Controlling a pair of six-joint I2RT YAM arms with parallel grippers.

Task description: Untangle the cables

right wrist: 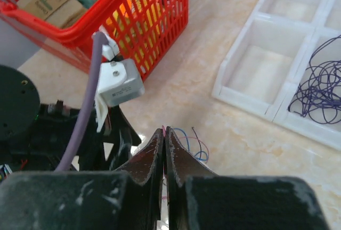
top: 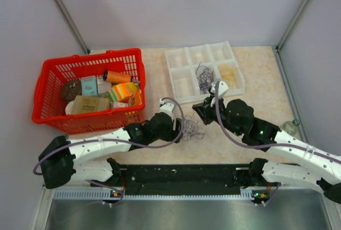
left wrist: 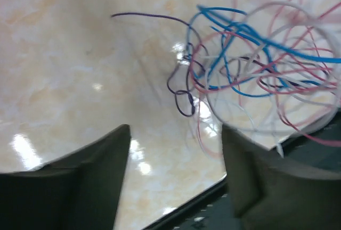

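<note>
The cables [top: 193, 130] lie as a loose tangle of blue, pink-red, purple and pale strands on the table between the two arms. In the left wrist view the cables [left wrist: 256, 65] sit up and to the right of my left gripper [left wrist: 176, 134], which is open with nothing between its fingers [left wrist: 90, 182]. My left gripper [top: 178, 128] is right beside the tangle's left edge. My right gripper [right wrist: 164, 131] is shut on a pink-red cable [right wrist: 163, 128] at its tips, with blue loops [right wrist: 194, 145] just beyond. My right gripper [top: 200, 114] hangs over the tangle's far right side.
A white compartment tray [top: 168, 70] stands behind, holding a bundle of purple cables [top: 203, 76] in one cell, seen also as purple cables [right wrist: 319, 91]. A red basket [top: 88, 59] of boxes sits at the left. The left arm's wrist camera [right wrist: 120, 81] is close in front of my right gripper.
</note>
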